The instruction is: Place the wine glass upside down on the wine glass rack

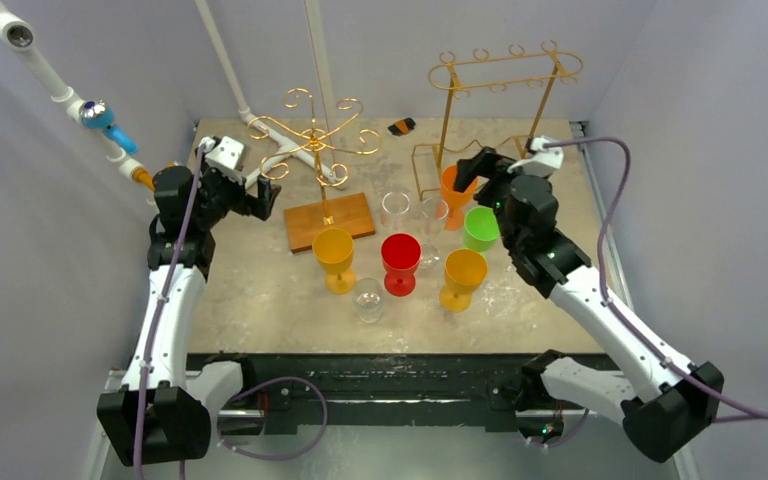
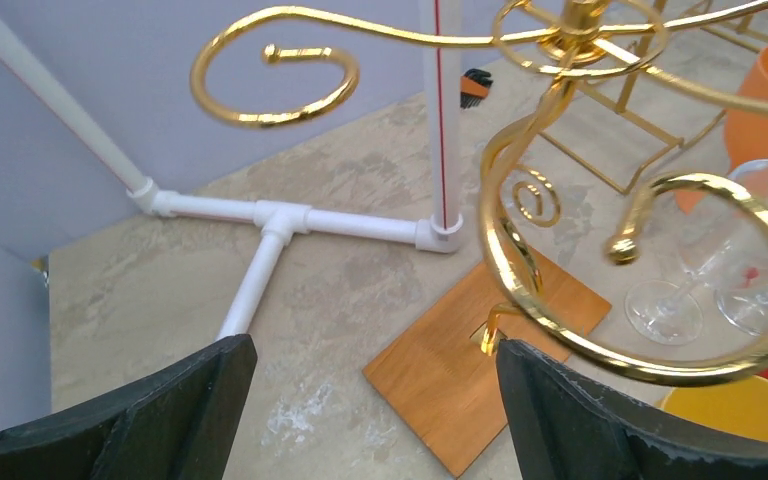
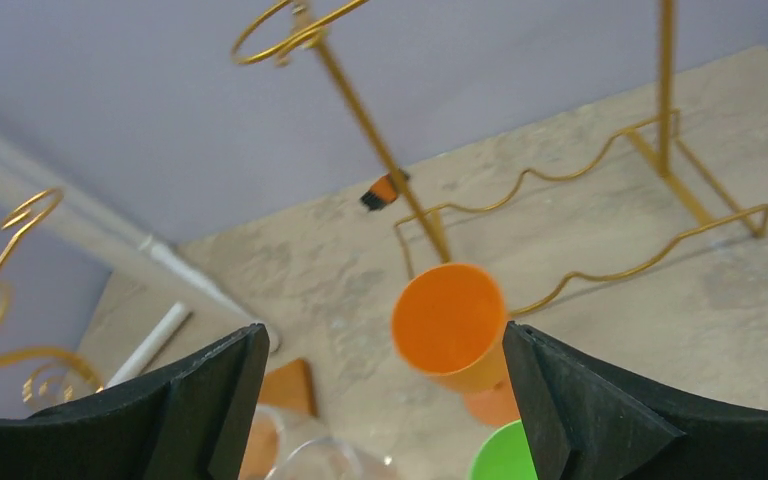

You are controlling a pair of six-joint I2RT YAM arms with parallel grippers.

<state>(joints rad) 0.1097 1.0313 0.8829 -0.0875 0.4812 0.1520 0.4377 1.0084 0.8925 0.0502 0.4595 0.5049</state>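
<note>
Several wine glasses stand upright mid-table: orange, green, red, two yellow ones and some clear ones. A gold scroll rack stands on a wooden base. A tall gold rack stands at the back right. My right gripper is open and empty, well above the orange glass, whose bowl lies below and beyond my open fingers. My left gripper is open and empty beside the scroll rack, to the left of its wooden base.
White pipe framing lies on the table behind the scroll rack and runs up the left wall. A small black and orange object lies at the back. The green glass and clear glasses crowd round the orange one.
</note>
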